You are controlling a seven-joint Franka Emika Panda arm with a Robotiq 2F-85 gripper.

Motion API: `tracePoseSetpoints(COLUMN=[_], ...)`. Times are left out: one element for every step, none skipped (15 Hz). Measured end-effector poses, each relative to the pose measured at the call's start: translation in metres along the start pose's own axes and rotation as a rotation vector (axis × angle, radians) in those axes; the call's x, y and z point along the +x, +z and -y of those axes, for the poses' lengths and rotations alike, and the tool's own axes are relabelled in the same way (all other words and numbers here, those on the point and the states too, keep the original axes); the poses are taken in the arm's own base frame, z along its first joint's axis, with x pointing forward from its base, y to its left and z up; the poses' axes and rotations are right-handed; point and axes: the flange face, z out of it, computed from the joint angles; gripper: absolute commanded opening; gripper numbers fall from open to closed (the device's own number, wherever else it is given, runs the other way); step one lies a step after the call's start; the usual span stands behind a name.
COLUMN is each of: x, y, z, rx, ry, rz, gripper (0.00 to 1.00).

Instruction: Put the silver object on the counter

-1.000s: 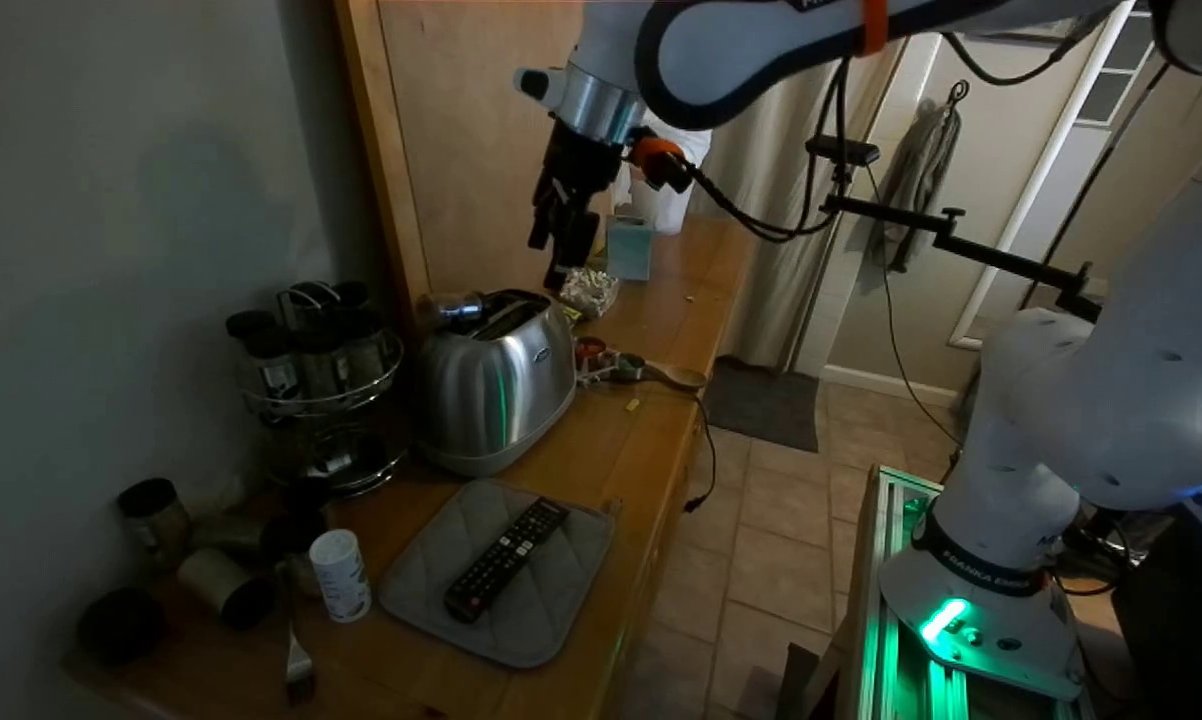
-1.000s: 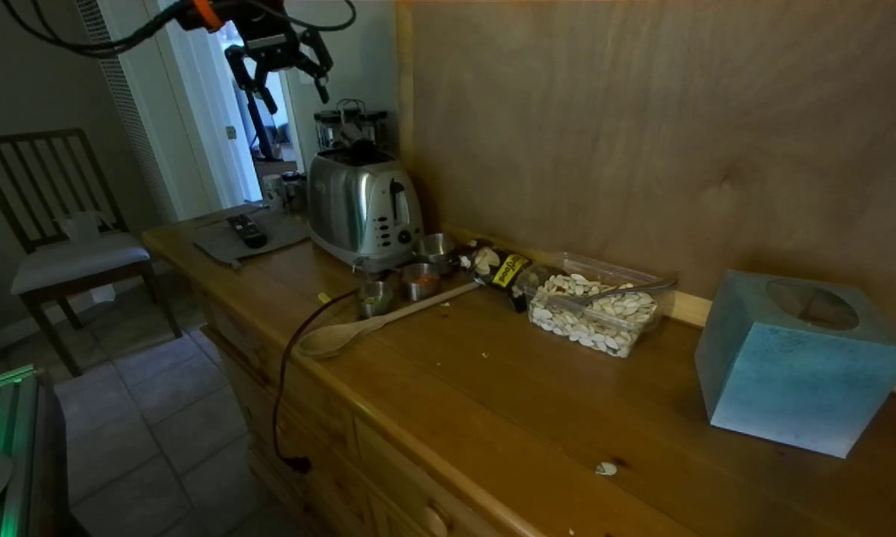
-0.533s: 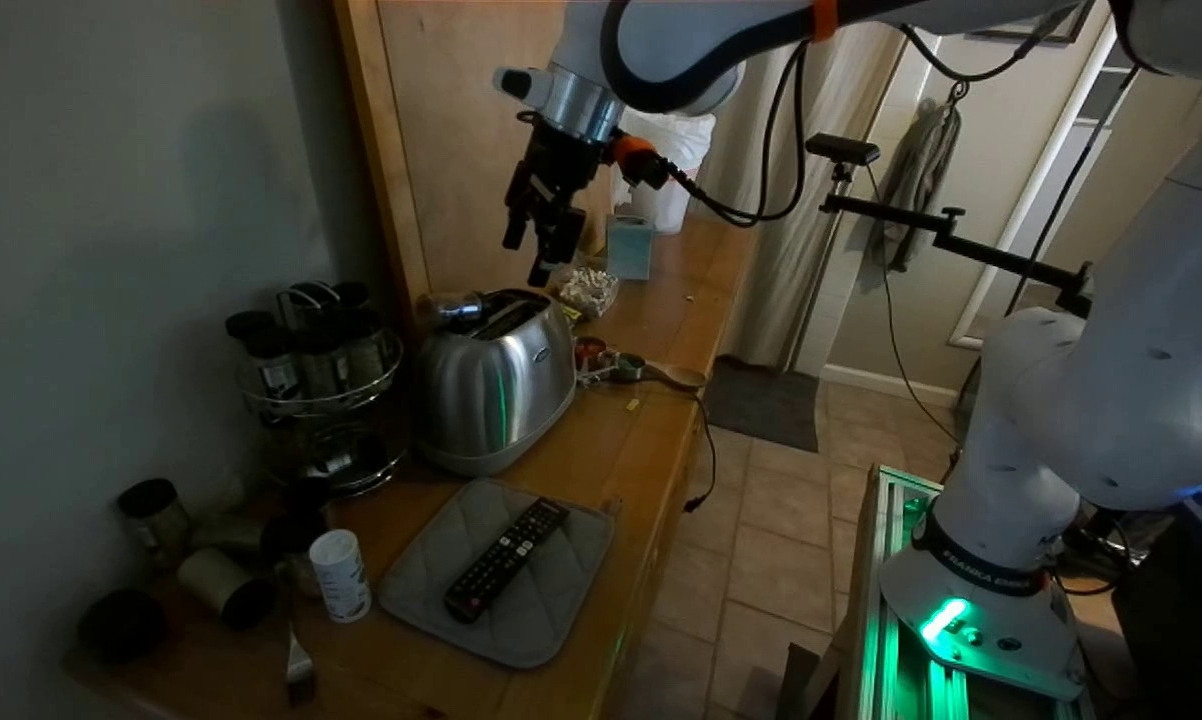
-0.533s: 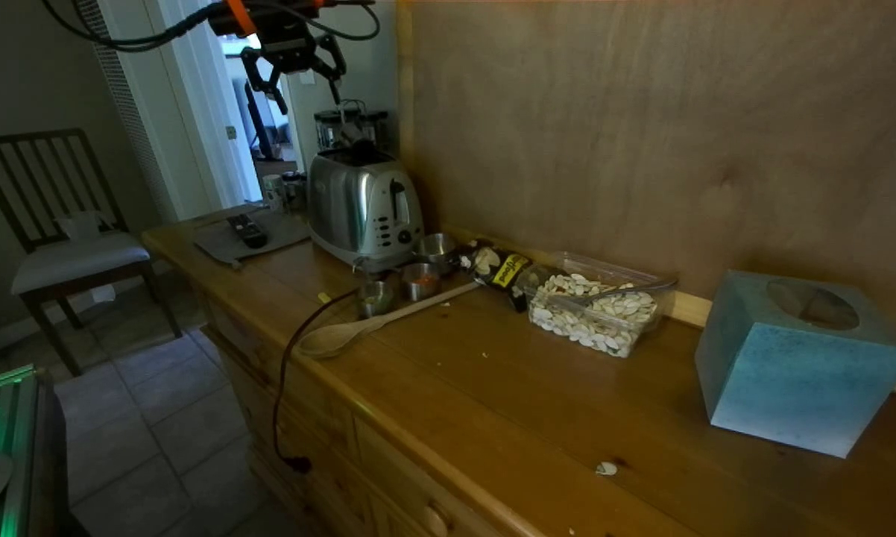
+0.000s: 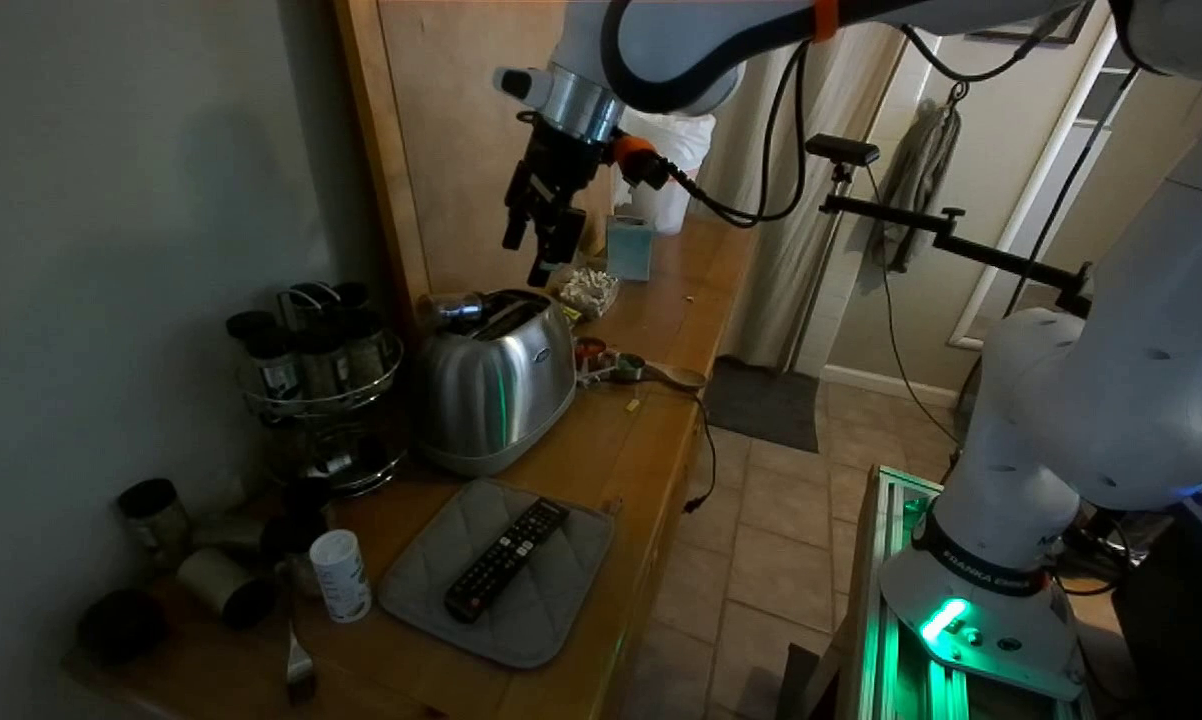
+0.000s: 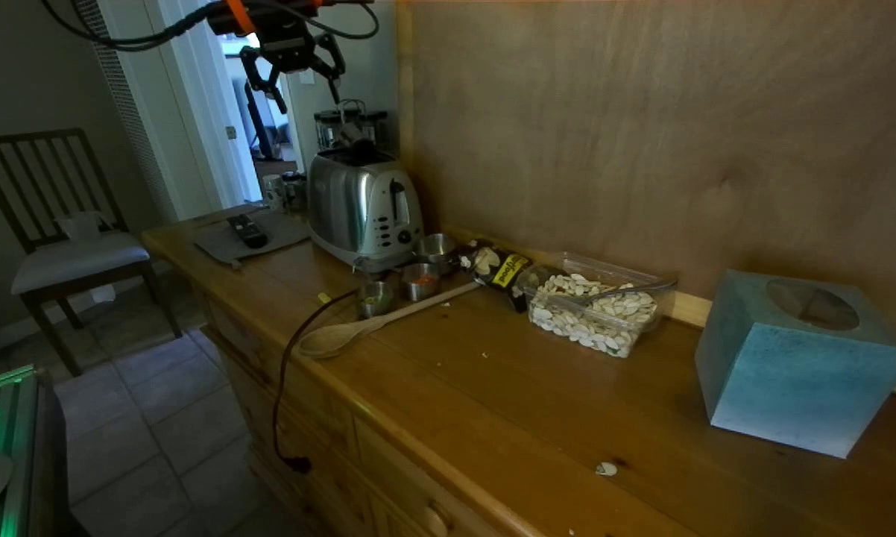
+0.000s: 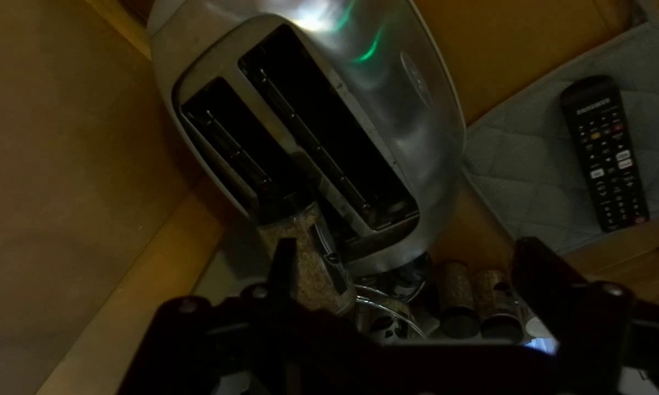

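Claw (image 6: pixel 310 104) hangs at 11 o'clock from the silver toaster (image 6: pixel 347 205) in an exterior view, fingers (image 7: pixel 538 269) spread wide. Toaster stands on the counter (image 6: pixel 455 373), metal cups (image 6: pixel 422 293) at its 5 o'clock; can't tell which silver thing is meant. Wrist view: jar (image 7: pixel 312 255) tilted on the toaster's 6 o'clock end, remote (image 7: pixel 603 153) on grey pad (image 7: pixel 521 175) at 3.
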Motion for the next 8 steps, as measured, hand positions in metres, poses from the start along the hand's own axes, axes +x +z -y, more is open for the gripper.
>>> tracePoseSetpoints(x=[0.001,0.003,0.006,0.009,0.014,0.019,0.023,0.028], y=[0.001,0.002,0.004,0.006,0.009,0.011,0.013,0.016], z=[0.001,0.003,0.006,0.011,0.016,0.020,0.025,0.028], rx=[0.001,0.004,0.009,0.014,0.018,0.021,0.017,0.008], ry=[-0.005,-0.012,-0.024,-0.038,-0.053,-0.070,-0.092,-0.117], rz=[0.002,0.006,0.009,0.014,0.020,0.027,0.039,0.056], gripper=[1.00,1.00,1.00,1.00,1.00,1.00,1.00,1.00])
